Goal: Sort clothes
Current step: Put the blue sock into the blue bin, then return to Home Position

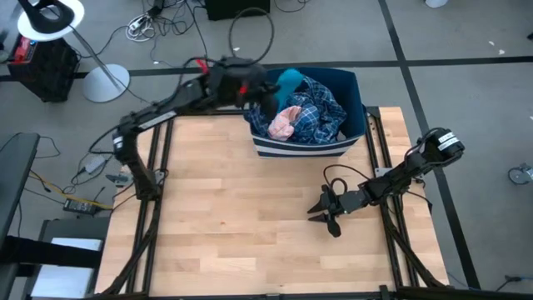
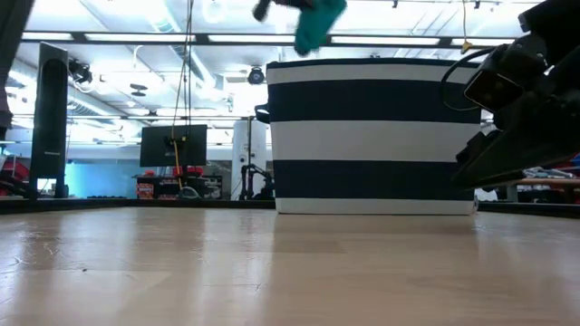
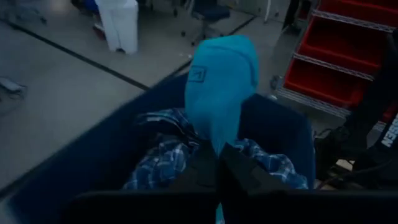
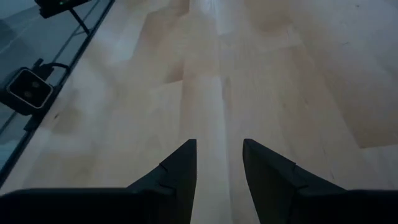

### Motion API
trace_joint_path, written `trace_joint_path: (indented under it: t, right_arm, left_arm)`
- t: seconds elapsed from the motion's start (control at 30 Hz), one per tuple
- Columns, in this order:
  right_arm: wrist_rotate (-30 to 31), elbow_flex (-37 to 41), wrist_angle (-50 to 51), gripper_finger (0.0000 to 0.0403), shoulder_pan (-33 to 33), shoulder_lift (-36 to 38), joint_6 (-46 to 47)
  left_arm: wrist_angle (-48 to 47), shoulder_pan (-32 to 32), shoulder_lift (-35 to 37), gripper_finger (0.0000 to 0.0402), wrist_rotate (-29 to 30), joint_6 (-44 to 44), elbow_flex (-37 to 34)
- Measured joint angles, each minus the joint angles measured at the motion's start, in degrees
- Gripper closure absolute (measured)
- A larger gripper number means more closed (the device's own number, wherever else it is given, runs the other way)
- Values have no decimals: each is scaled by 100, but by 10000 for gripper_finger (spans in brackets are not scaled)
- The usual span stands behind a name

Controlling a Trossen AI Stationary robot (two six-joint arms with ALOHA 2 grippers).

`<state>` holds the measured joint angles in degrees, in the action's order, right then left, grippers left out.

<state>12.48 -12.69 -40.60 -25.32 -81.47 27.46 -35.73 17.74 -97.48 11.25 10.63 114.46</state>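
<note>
A: What does the surface look like, and the room around it?

B: The table (image 1: pixel 250 217) is pale wood planking on a dark frame, with grey floor, cables and a white lamp (image 1: pixel 52 17) beyond it. The low view looks across the boards to monitors and ceiling lights.

A: Where is the left gripper?

B: The left gripper (image 1: pixel 268 94) hangs over the rear-left part of the striped bin (image 2: pixel 372 136). Its fingers are pressed together on the teal sock (image 3: pixel 221 93), which hangs straight out from the fingertips in the left wrist view. In the low view the sock shows above the bin's rim.

A: And the rest of the clothes?

B: Just below and beside that gripper, inside the bin: the blue plaid shirt (image 1: pixel 321 112), with a pink piece (image 1: pixel 283 125) lying on it nearest the gripper.

A: The right gripper?

B: The right gripper (image 4: pixel 219 163) rests low over the bare wood, well in front of the bin, its fingers spread apart with nothing between them.

A: Any writing?

B: The sock carries a small square mark near its top; it cannot be read. White letters run along a dark edge in the left wrist view, too cut off to make out.
</note>
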Motion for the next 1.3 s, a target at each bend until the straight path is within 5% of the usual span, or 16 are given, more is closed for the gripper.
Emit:
trace_joint_path:
  t: [0.17, 0.53, 0.77, 1.3]
  right_arm:
    - [1, 0, -34, 270, -56, 0, 9]
    - [-1, 0, -30, 270, -277, 0, 139]
    - [1, 0, -4, 270, -277, 0, 138]
    - [448, 0, -43, 270, -46, 0, -206]
  left_arm:
    - [146, 355, -600, 388, -652, 393, 15]
    - [-124, 509, -1790, 326, -749, 803, 14]
    - [-14, 684, -1770, 272, -811, 565, 14]
    - [-2033, 205, -1612, 269, -1375, 11, 1227]
